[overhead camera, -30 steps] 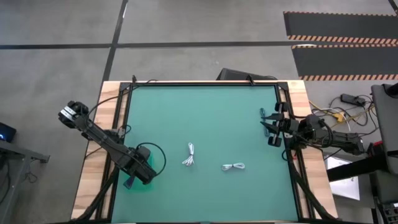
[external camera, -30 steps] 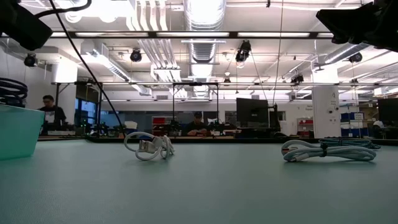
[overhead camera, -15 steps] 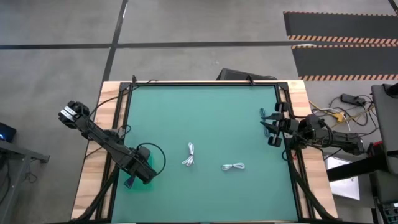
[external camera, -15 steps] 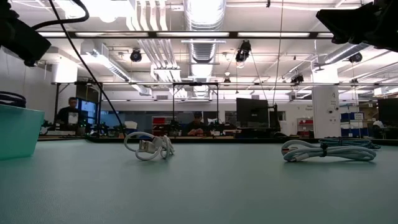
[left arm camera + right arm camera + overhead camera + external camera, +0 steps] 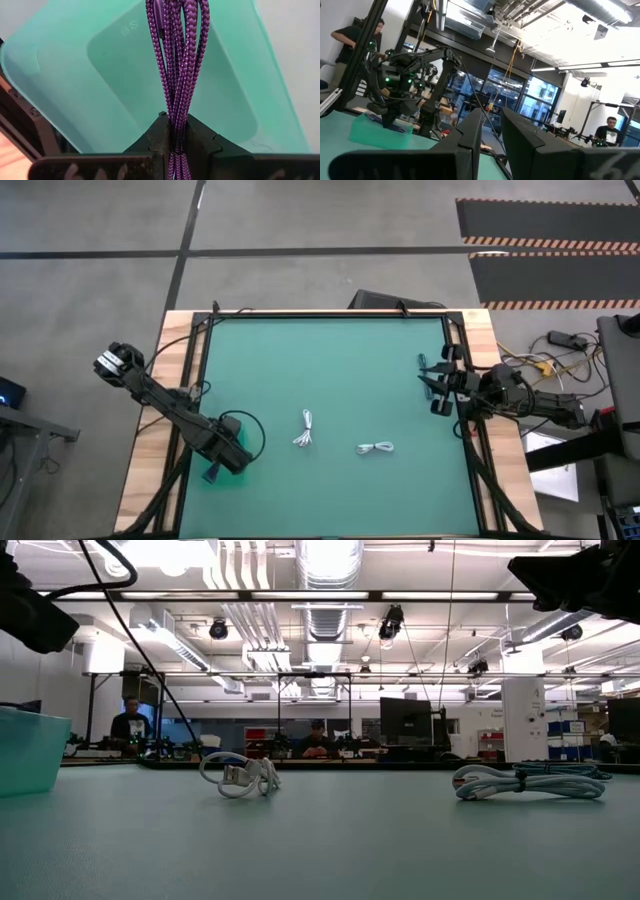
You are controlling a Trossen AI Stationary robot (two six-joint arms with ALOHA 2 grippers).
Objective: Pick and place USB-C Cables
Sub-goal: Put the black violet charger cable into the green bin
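Left wrist view alone shows left fingers point(image 5: 176, 131) clamping purple cable point(image 5: 176, 60) over teal bin point(image 5: 235, 85); right fingers point(image 5: 492, 137) parted

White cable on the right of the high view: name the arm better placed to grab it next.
Right. The right gripper sits open and empty at the table's right edge, nearer that white cable. The left gripper is shut on a purple cable above the teal bin.
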